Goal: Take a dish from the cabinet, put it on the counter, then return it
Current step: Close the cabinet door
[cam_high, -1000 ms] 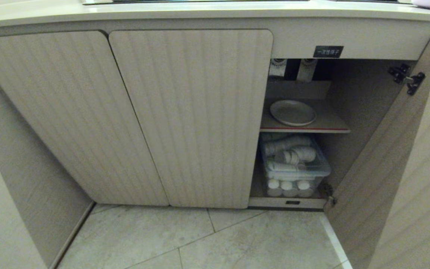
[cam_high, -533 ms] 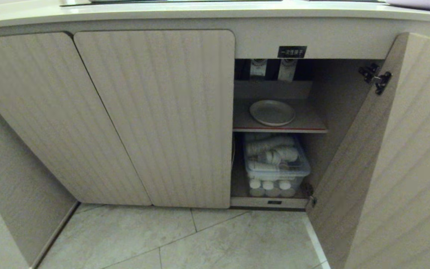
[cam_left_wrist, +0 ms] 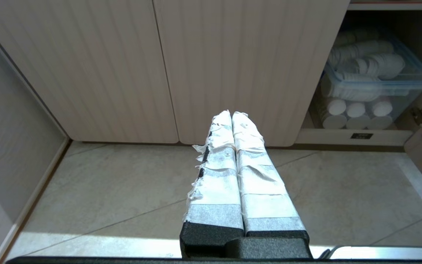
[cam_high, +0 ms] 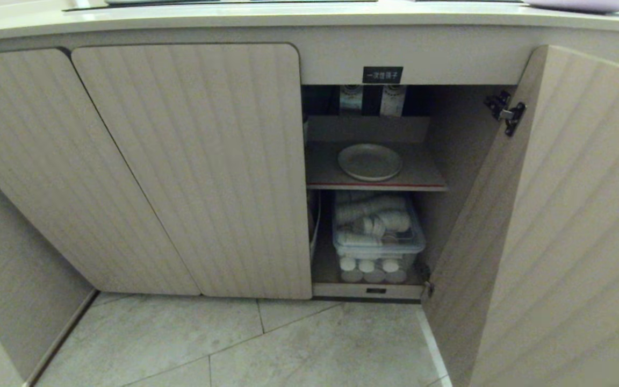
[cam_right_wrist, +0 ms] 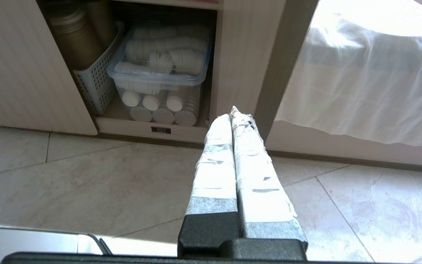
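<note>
The cream dish (cam_high: 369,162) lies flat on the inner shelf (cam_high: 422,180) of the low ribbed cabinet (cam_high: 191,161), whose right door (cam_high: 556,226) stands swung open. The counter (cam_high: 234,16) runs along the top edge of the head view. Neither arm shows in the head view. My left gripper (cam_left_wrist: 232,114) is shut and empty, held low over the floor in front of the closed doors. My right gripper (cam_right_wrist: 232,113) is also shut and empty, pointing at the foot of the open compartment.
Under the shelf a clear lidded box (cam_high: 378,231) holds stacked white cups and lids. A white slatted basket (cam_right_wrist: 95,79) stands beside it. A small black label (cam_high: 382,74) sits above the opening. A white curtain (cam_right_wrist: 361,73) hangs to the right. Pale tiles (cam_high: 288,344) cover the floor.
The whole head view has shifted: the open compartment and dish now appear further left, so the camera has moved right. Nothing in the cabinet has moved.
</note>
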{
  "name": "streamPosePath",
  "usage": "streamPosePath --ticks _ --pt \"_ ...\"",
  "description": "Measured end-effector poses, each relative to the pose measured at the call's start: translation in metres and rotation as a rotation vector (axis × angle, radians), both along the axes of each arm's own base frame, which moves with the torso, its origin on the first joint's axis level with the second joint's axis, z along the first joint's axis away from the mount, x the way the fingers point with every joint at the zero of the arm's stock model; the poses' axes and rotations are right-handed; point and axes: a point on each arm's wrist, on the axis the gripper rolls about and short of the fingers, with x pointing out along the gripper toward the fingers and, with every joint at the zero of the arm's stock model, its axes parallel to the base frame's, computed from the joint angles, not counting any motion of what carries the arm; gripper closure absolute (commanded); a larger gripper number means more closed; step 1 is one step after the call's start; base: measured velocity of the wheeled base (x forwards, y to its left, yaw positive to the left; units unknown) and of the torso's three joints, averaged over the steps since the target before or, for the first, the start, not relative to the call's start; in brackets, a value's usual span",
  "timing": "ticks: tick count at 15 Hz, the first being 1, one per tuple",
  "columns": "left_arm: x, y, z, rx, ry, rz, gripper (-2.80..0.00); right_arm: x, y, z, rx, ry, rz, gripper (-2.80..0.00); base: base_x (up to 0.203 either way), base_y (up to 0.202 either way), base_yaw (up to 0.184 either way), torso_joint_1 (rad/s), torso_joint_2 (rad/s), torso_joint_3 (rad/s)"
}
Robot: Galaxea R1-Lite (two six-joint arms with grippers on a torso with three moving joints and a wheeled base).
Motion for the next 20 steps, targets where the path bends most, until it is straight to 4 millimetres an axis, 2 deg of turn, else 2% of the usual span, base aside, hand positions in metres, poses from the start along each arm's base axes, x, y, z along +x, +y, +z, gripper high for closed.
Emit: streamPosePath --ticks 20 --pt "0.0 0.0 0.0 0.0 0.0 0.0 0.0 0.0 0.0003 -0.0002 -0.006 0.002 0.014 0.0 0.0 0.0 0.0 0.0 0.0 0.0"
